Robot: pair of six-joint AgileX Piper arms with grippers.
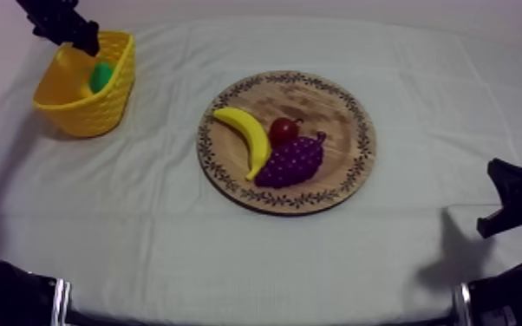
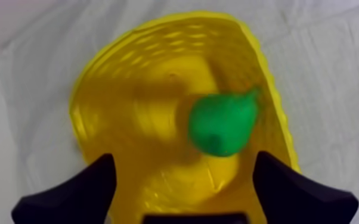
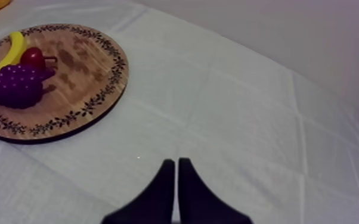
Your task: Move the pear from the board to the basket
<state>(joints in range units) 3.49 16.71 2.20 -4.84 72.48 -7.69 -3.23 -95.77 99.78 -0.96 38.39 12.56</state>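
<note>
Our pear (image 2: 222, 124) was down in the basket (image 2: 116, 89) under our wide-open left gripper (image 2: 185, 164), right gripper (image 3: 177, 164) pinched shut, so we mostly worried about clipping the basket lifting out and tipping it.

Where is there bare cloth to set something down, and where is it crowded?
Bare cloth: between the yellow basket and the wooden board, in front of the board, and between board and right gripper. Crowded: banana, small red fruit and grapes bunched on the board; the pear in the basket under the left gripper.
</note>
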